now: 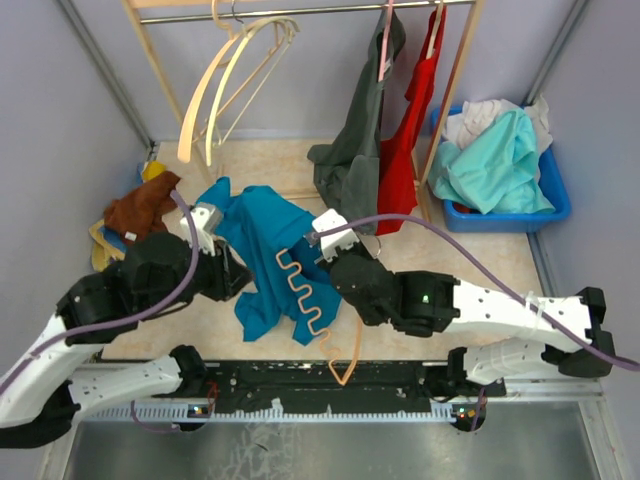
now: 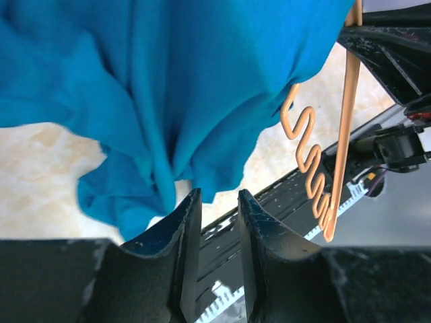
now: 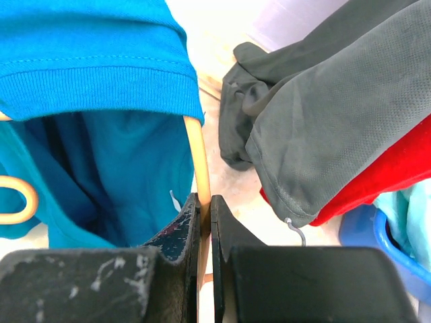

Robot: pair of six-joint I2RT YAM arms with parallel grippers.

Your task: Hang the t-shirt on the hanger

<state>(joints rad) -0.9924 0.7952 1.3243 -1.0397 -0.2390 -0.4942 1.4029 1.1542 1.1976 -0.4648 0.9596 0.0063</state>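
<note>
Clamping thin orange wavy-barred hanger (image 3: pixel 196 151) in right claw (image 3: pixel 205 199) | left claw (image 2: pixel 215 196) is gaping slightly, empty | one hanger arm is sitting inside collar of deep-teal cloth t-shirt (image 1: pixel 258 228); other arm pending

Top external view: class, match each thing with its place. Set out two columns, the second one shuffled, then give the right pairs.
1 t-shirt
2 hanger
3 dark grey shirt
4 blue bin

A hanging from the rail
B far right of the scene
C clamped in the right gripper
D centre, collar over the hanger

Pairs: 1-D, 2-C, 3-A, 4-B
</note>
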